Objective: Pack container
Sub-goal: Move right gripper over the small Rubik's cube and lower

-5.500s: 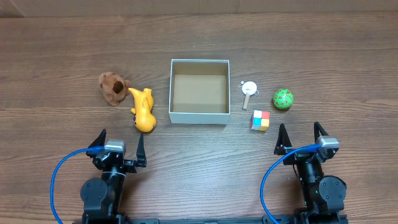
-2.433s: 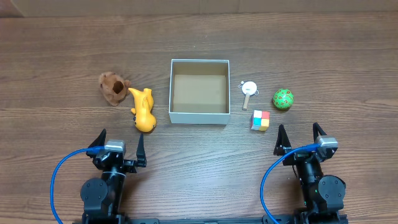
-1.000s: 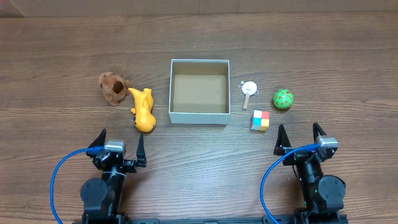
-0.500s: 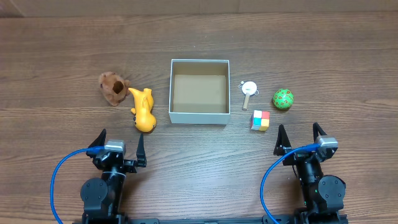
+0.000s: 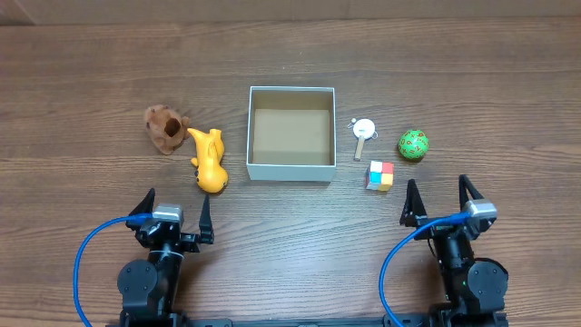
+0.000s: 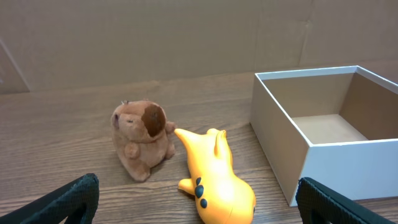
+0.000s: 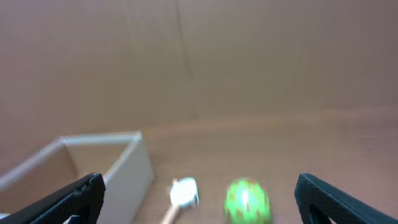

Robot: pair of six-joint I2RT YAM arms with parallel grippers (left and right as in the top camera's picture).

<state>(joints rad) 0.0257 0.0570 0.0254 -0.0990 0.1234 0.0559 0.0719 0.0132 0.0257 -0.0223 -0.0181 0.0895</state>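
The container [image 5: 291, 170], a square white-walled box with a brown inside, stands empty at the table's middle; it also shows in the left wrist view [image 6: 348, 162] and the right wrist view [image 7: 134, 168]. Left of it lie a brown plush toy [image 5: 164, 128] and a yellow toy [image 5: 210, 160], both in the left wrist view [image 6: 143, 138] [image 6: 217, 180]. Right of it lie a small white toy on a stick [image 5: 363, 133], a green ball [image 5: 413, 144] and a colored cube [image 5: 380, 175]. My left gripper [image 5: 172, 211] and right gripper [image 5: 438, 202] are open and empty near the front edge.
A cardboard wall [image 6: 186, 37] rises behind the table. Blue cables [image 5: 91, 263] loop beside each arm base at the front edge.
The right gripper has tilted up slightly, and its wrist view is blurred with motion. The left arm and all objects have not moved.
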